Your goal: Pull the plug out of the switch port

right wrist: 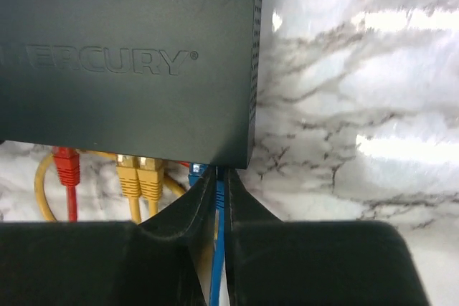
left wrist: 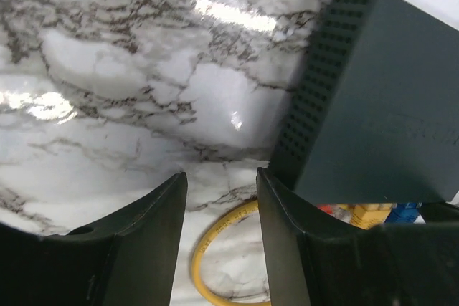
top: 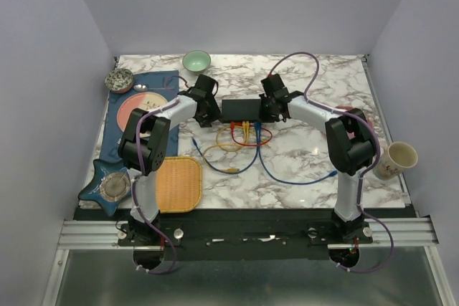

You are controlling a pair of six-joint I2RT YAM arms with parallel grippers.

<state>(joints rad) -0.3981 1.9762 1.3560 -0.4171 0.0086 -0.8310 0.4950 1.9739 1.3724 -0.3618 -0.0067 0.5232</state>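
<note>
Just ahead of the right gripper [right wrist: 218,180], the black box [right wrist: 129,62] bears raised lettering reading "ERCURY", its start cut off at the frame edge; the fingers are pinched almost together on the blue cable [right wrist: 218,249] right behind the blue plug [right wrist: 197,172], which sits in the box's near edge, the switch port itself hidden beneath that edge. The left gripper [left wrist: 221,175] stands open, holding nothing, the box's perforated end just to its right and a yellow cable [left wrist: 204,249] with unreadable print below the gap.
</note>
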